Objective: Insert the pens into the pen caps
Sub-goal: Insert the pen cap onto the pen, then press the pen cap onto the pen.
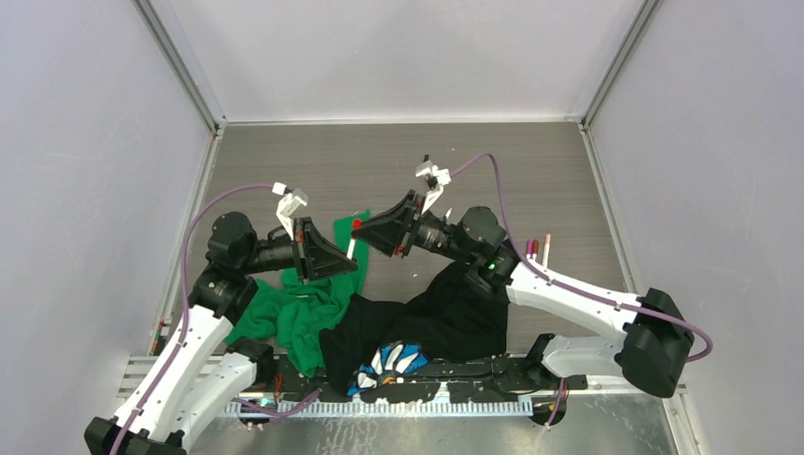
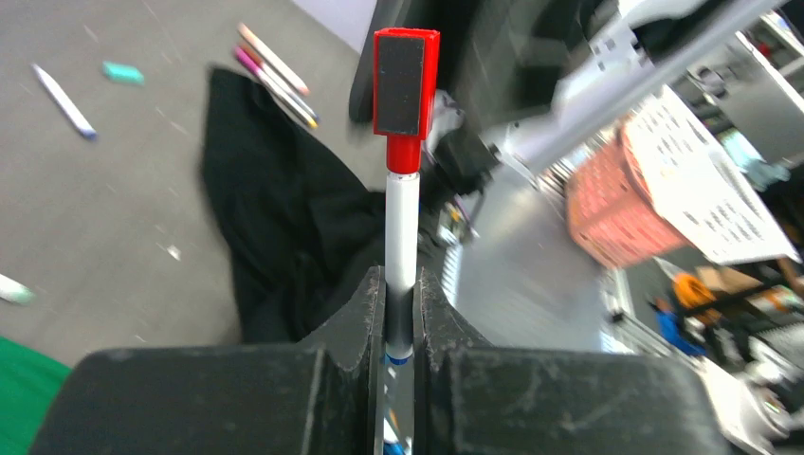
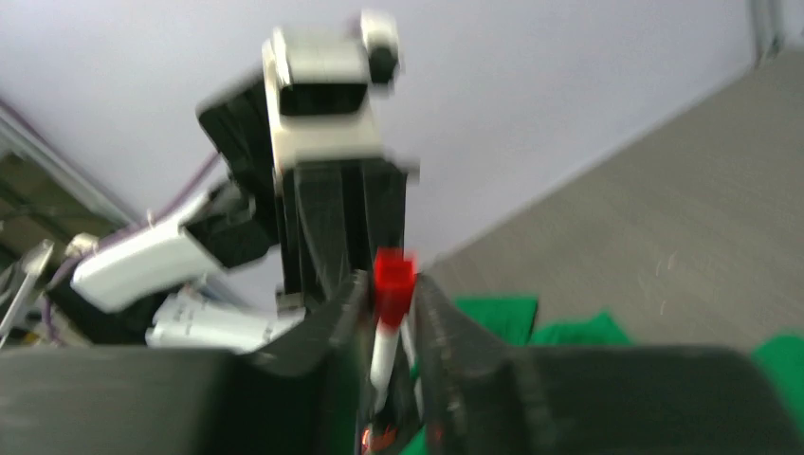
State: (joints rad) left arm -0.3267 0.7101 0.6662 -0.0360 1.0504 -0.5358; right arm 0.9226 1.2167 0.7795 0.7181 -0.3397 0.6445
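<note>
Your left gripper [image 2: 400, 313] is clenched on the pen [image 2: 401, 227]; the right gripper [image 3: 389, 303] straddles its red cap [image 2: 406, 81] (whether pinching, I cannot tell). Skewed pressing could tilt the pen loose

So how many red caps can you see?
1: the red cap, on the tip of the white pen in the left jaws, between the right jaws. The black cloth may hide others.

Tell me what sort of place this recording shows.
Probably a robotics lab test cell: plain white walls box in a grey tabletop, with the left arm and right arm bolted at its near edge.
</note>
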